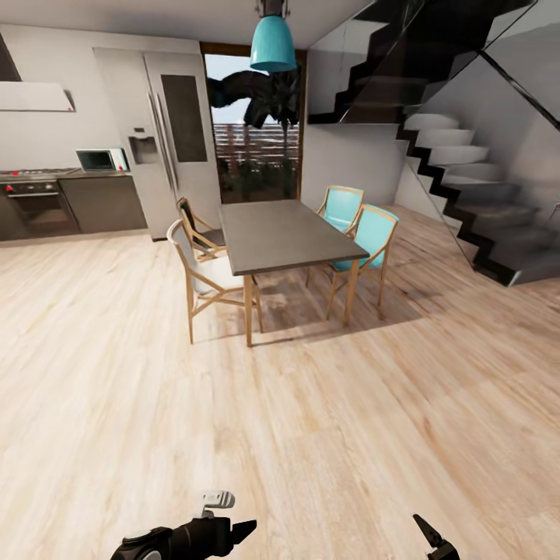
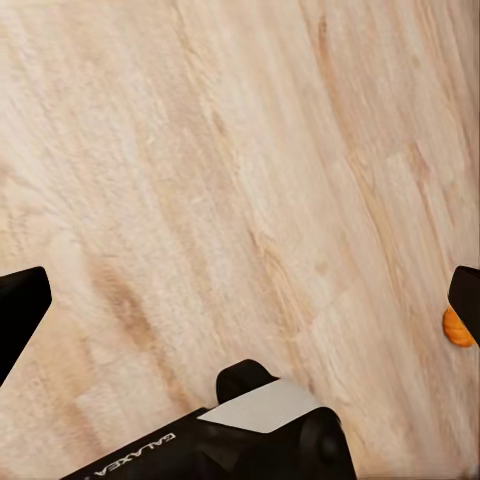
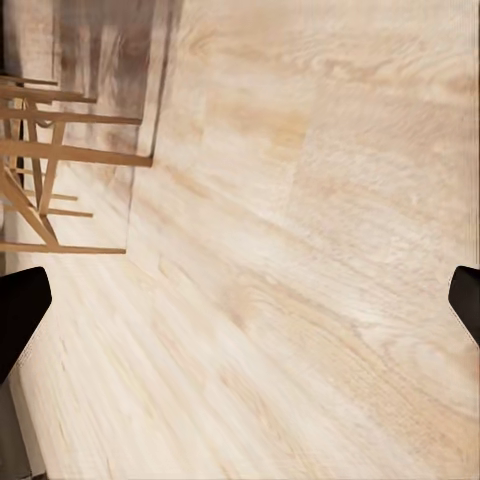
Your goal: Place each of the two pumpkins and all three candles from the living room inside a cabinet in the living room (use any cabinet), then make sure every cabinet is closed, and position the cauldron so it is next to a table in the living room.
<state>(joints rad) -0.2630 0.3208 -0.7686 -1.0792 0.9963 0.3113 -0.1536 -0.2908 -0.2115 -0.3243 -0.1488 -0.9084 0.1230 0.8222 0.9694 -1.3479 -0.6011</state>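
Head view: dining table [image 1: 284, 233] far ahead. Left wrist view adds a pumpkin [image 2: 456, 328] on the floor [image 2: 200, 180]. Left gripper [image 2: 240, 300] and right gripper [image 3: 240, 300] both spread, empty.

Ahead of both tools, well apart from them across the floor [image 1: 311, 435], stands the tabletop [image 1: 284, 233], with two chairs [image 1: 204, 268] on its left side and two chairs [image 1: 365, 233] on its right. Behind it lies a doorway [image 1: 253, 132]; a fridge [image 1: 159, 132] and kitchen counter [image 1: 54, 198] lie far left, stairs [image 1: 467, 187] far right. A pumpkin [image 2: 457, 328] lies on the floor well below the left tool [image 2: 240, 310].
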